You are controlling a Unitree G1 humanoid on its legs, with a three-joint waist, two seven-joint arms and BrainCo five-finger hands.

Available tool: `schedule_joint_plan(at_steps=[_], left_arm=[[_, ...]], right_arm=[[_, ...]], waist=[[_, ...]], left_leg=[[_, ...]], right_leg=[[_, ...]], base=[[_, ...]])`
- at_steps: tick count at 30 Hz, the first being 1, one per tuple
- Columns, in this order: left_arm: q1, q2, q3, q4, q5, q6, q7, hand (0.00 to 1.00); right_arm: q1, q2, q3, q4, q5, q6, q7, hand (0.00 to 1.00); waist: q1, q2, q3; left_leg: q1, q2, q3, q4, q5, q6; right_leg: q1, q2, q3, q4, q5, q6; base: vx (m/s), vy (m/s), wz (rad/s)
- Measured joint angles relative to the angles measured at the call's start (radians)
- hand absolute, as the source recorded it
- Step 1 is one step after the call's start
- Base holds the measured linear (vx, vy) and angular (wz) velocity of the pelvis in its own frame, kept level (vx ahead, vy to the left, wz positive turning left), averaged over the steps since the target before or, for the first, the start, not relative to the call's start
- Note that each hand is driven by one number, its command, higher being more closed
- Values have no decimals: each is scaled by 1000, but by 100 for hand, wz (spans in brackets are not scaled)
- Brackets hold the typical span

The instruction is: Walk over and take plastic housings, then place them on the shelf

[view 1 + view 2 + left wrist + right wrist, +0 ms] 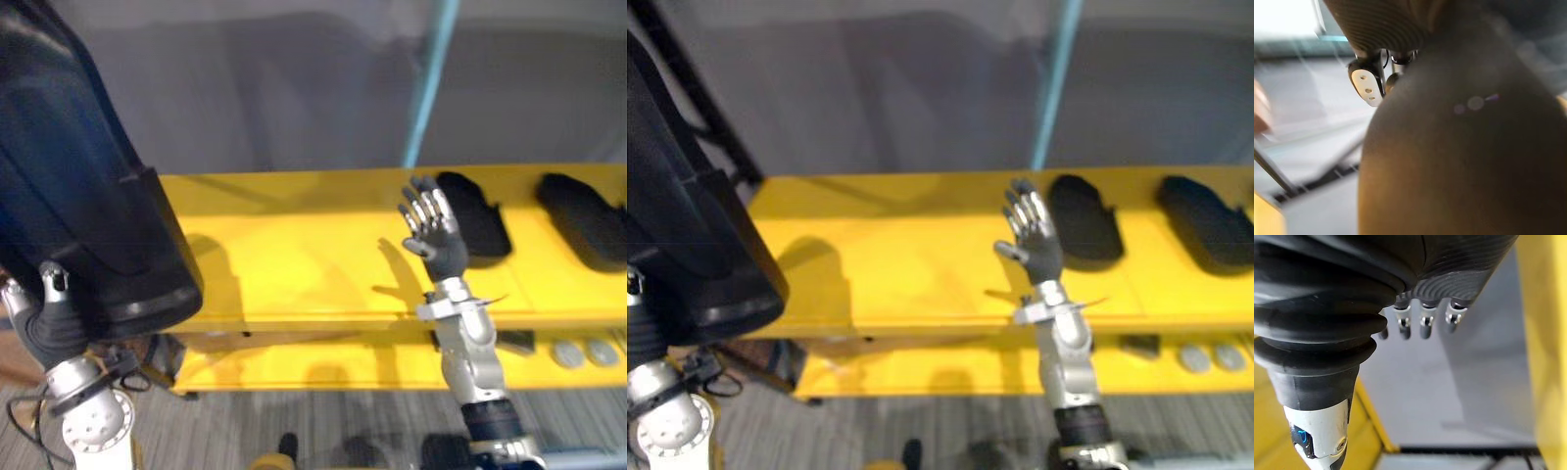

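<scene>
grey wall point(294, 88) and a pale blue pole point(431, 78) stand behind a yellow shelf point(294, 255). at the robot's left a large black plastic housing point(78, 196) is held in the left hand point(44, 318). the right hand point(431, 233) is raised over the upper board, released and spread, just beside a second housing point(478, 217) lying there, with a third housing point(583, 220) further right.

Readable text, labels, numbers, signs: none is showing. One small blue mark is sitting on the pale thumb tip point(1320, 438) of the right hand point(1459, 264), too small to read.
</scene>
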Motion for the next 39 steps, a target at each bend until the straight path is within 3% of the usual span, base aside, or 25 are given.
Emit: schedule_joint_plan(at_steps=[2,5,8,9,11,15,16,19,21,24,28,29,30,35,39], left_arm=[[7,-4,15,15,-28,-15,-17,100],[-19,6,3,56,-55,-62,-47,100],[-75,99,-41,89,-51,-78,-44,100],[-108,123,-66,113,-53,-78,-43,100],[-163,125,-79,145,-56,-77,-41,100],[-192,115,-107,151,-54,-65,-29,100],[-190,101,-114,146,-51,-61,-36,100],[-186,66,-156,108,-44,-56,-56,100],[-190,65,-187,72,-17,-55,-68,100],[-191,66,-238,48,-1,-52,-89,100],[-192,67,-245,56,15,-31,-89,100],[-192,67,-248,56,14,-32,-90,100],[-139,66,-250,13,-14,-34,-167,100],[-139,66,-250,13,-14,-34,-167,100],[-131,54,-233,14,-16,-28,-158,100]], right_arm=[[-11,7,5,16,-6,-2,-2,0],[-11,4,2,34,-16,-15,-29,0],[3,26,3,45,-45,-17,-70,0],[18,27,3,44,-45,-19,-71,0],[24,28,3,41,-26,-29,-58,0],[53,31,-8,1,199,-20,25,0],[56,32,-14,-2,234,-8,47,0],[81,35,-17,-1,263,0,51,0],[87,45,-17,-1,273,3,62,0],[89,56,-14,-12,265,3,60,0],[112,73,-15,-85,151,-10,4,0],[119,83,-16,-117,101,-16,-29,0],[184,93,-69,-317,-55,-77,-200,0],[190,93,-83,-317,-56,-77,-200,0],[232,90,-188,-348,-53,-76,-224,0]], waist=[[-1,-7,3],[-24,-14,11],[-35,-42,49],[-39,-41,50],[-67,-38,52],[-87,-47,49],[-92,-47,47],[-87,10,45],[-93,18,43],[-108,14,43],[-118,8,42],[-120,5,41],[-167,-11,-17],[-168,-11,-17],[-168,-10,-15]], left_leg=[[0,-15,1,-3,-16,16],[6,-16,12,-5,-22,23],[47,1,3,-1,-22,36],[53,24,-6,0,-23,36],[42,48,-29,0,-24,35],[20,39,-21,-1,-28,18],[24,35,-23,-3,-25,2],[17,83,-22,-1,-7,-41],[15,102,9,-2,3,-57],[19,112,39,-2,4,-57],[23,98,75,-2,1,-61],[24,94,81,-3,0,-61],[34,83,128,-10,-8,-48],[35,83,128,-9,-8,-48],[35,83,143,-8,-4,-45]], right_leg=[[-10,-27,-1,46,-18,-2],[-100,-100,13,291,-39,-1],[-210,-134,161,531,-27,-46],[-219,-109,183,521,-81,-52],[-231,-74,205,428,-114,-47],[-192,-25,253,154,-98,-24],[-171,-13,267,104,-49,19],[-141,42,244,44,14,4],[-120,67,228,15,25,-3],[-115,76,226,12,24,-4],[-121,67,247,6,24,-4],[-121,63,249,4,24,-4],[-106,57,274,-60,69,4],[-107,56,275,-56,69,4],[-131,51,297,-24,68,2]], base=[[18,104,10],[-53,124,18],[-57,128,5],[-105,103,7],[-172,96,23],[-129,-55,15],[-4,-206,24],[44,-168,12],[101,-140,16],[92,-81,3],[32,7,-13],[-5,27,-5],[0,0,0],[0,0,0],[-12,12,-11]])
